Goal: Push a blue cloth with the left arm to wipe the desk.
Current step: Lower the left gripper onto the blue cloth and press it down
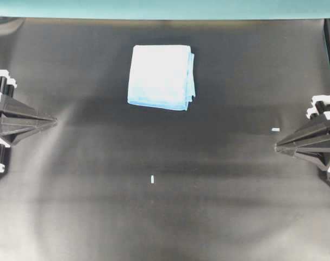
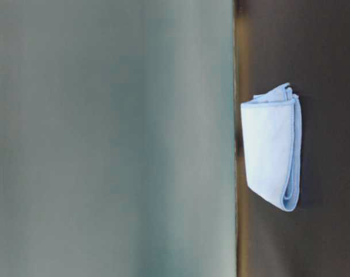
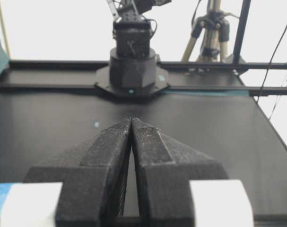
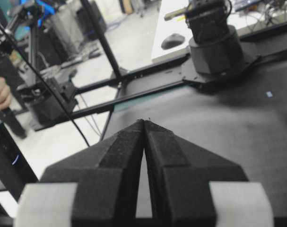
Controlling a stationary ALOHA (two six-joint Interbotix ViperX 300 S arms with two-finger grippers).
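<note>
Cloth (image 1: 161,76), light blue and folded into several layers, lies flat on the desk (image 1: 165,179) in the far middle of the overhead view, close to the teal strip (image 1: 165,8) along the far edge. Its layered, open edges face right in that view, where a darker blue hem shows along the side and the near edge. The table-level view shows the cloth (image 2: 271,147) again, with its stacked folds visible, near the desk edge. The left gripper (image 1: 54,122) sits at the left border of the overhead view, tips pointing toward the middle, well apart from the cloth and nearer the viewer than it. From the left wrist camera its jaws are pressed together at the tips, clenched on nothing (image 3: 132,119). The right gripper (image 1: 277,146) sits at the right border, likewise well apart from the cloth, and its jaws also meet at the tips with nothing between them (image 4: 143,121). 2 small white tape marks lie on the desk: 1 near the middle (image 1: 153,179), 1 just beside the right gripper (image 1: 275,129).
</note>
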